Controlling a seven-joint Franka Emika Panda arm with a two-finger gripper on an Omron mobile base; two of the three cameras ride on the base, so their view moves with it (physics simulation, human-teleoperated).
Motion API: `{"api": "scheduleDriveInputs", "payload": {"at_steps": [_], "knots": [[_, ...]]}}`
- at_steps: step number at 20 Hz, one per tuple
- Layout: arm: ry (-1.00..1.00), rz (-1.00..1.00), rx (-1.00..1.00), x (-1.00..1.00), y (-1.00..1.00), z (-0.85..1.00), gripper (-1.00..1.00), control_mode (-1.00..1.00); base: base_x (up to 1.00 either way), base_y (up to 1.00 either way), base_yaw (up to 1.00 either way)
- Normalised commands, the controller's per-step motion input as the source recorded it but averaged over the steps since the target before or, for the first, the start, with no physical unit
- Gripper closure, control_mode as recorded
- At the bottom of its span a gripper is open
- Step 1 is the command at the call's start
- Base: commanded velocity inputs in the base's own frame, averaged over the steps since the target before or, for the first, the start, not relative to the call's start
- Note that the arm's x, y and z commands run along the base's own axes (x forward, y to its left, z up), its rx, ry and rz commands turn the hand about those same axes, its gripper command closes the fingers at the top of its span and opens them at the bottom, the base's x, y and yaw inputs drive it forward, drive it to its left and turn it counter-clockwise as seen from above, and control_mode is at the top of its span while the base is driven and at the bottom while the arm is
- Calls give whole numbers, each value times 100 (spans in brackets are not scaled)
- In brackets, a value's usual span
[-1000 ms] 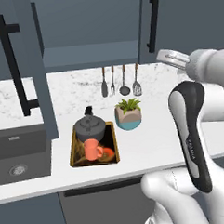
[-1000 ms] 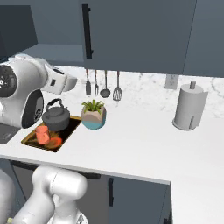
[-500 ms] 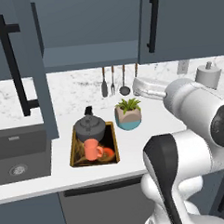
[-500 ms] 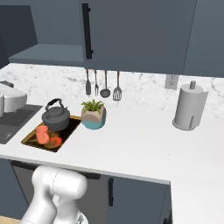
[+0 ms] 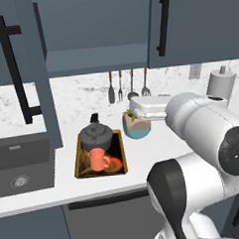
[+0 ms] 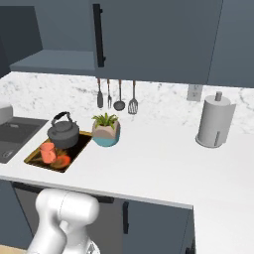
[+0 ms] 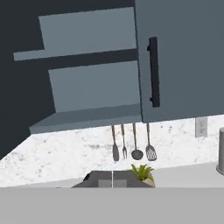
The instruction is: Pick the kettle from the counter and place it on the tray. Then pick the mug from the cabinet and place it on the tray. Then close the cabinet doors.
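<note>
kettle: kettle (image 5: 96, 136) sits at the far end of the tray (image 5: 82, 158), on the desk (image 5: 157, 144)
mug: mug (image 5: 98, 160) stands on the tray just in front of the kettle
cabinet: left door (image 5: 27, 71) swung open, right door (image 7: 179, 57) shut, shelf (image 7: 87, 116) bare
pincer: pincer (image 7: 112, 183) faces the cabinet; cannot tell its opening

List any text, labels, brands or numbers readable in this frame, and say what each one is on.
None: no readable text in any view.
The kettle, mug and tray are unmarked; the tray's inside shows only a pattern.
The cabinet doors, counter and paper towel holder carry no lettering.
</note>
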Motion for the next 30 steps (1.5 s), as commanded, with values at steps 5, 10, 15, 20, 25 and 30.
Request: {"api": "scheduleDriveInputs", "payload": {"at_steps": [5, 10, 15, 20, 25, 30], "knots": [[0, 39, -59, -79, 40, 0, 100, -100, 0, 0, 0], [9, 20, -75, -49, 92, -3, 100, -100, 0, 0, 0], [0, -9, -46, -3, 84, -9, 100, -100, 0, 0, 0], [-9, -14, -38, 2, 78, -41, 100, -100, 0, 0, 0], [-26, -13, -40, 10, 72, -52, 100, -100, 0, 0, 0], [-31, -9, -25, 19, 62, -3, 100, -100, 0, 0, 0]]}}
